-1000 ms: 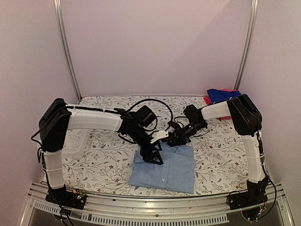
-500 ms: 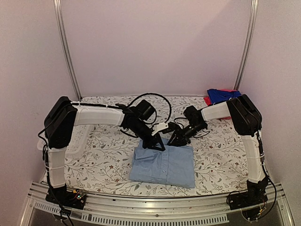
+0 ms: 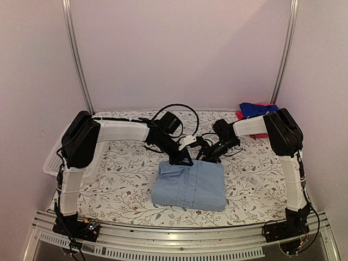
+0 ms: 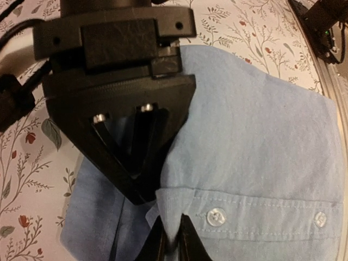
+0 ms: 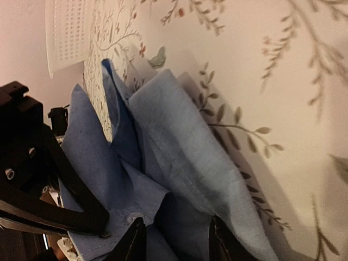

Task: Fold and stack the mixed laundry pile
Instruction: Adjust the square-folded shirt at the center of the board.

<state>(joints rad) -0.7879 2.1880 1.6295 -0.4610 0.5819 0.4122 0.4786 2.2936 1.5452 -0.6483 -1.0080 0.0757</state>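
Centrally, one folded light-blue shirt lies, left claw clamped on it; right claw straddles cloth, grip unclear.

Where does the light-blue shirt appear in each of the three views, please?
Top external: light-blue shirt, centre, toward the near edge.
Left wrist: shirt fills right and bottom.
Right wrist: shirt bunched, lower left.
Shared landmark: floral table cover.

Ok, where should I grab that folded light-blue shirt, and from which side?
Probably the far edge of the light-blue shirt, from above on the far side: its folded layers bunch up there, while the near edge lies flat against the table cover.
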